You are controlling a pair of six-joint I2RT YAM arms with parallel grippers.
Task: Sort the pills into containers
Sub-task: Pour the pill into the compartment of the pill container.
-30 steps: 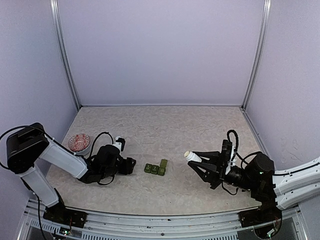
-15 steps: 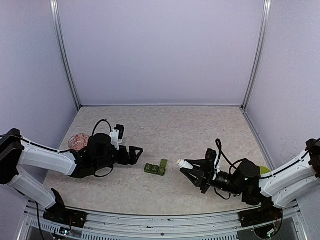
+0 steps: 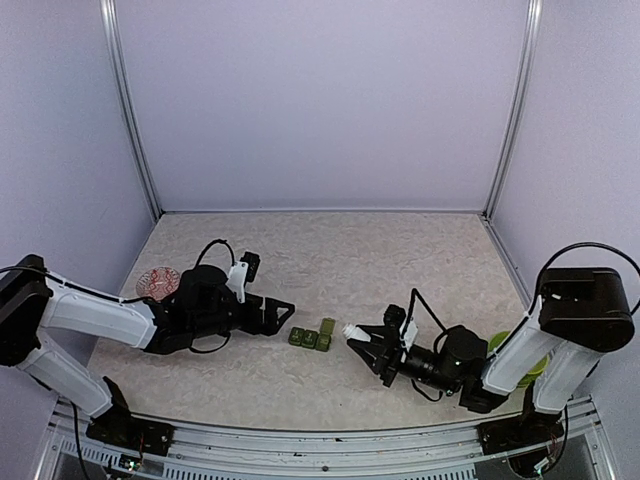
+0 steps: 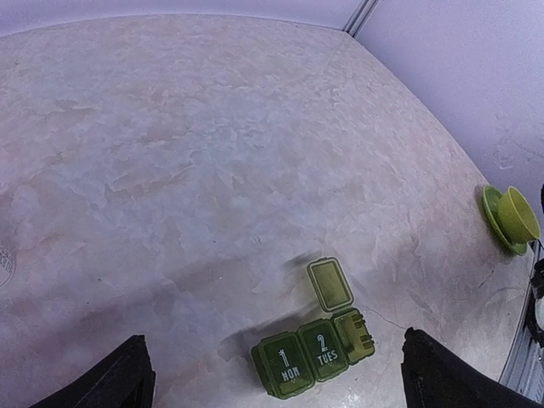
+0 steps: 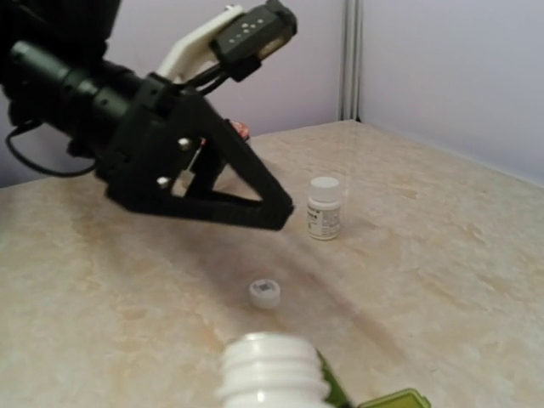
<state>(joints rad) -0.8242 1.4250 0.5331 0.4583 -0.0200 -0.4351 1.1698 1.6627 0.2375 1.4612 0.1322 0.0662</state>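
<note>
- Left tool (image 3: 283, 314) spread wide, low over the surface (image 4: 212, 127), just beside the green pill organizer (image 4: 310, 361).
- Right tool (image 3: 368, 341) pinches a white bottle (image 5: 272, 370), its open mouth close to the organizer.

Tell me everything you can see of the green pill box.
The pill box is a small strip of three joined compartments in olive-green, slightly see-through plastic, lying flat on the table. Two lids are shut, printed 1 MON and 2 TUES. The end compartment's lid is flipped open, its contents unclear. The box sits between the open left gripper and the bottle held in the right gripper; whether the bottle touches it can't be told.
</note>
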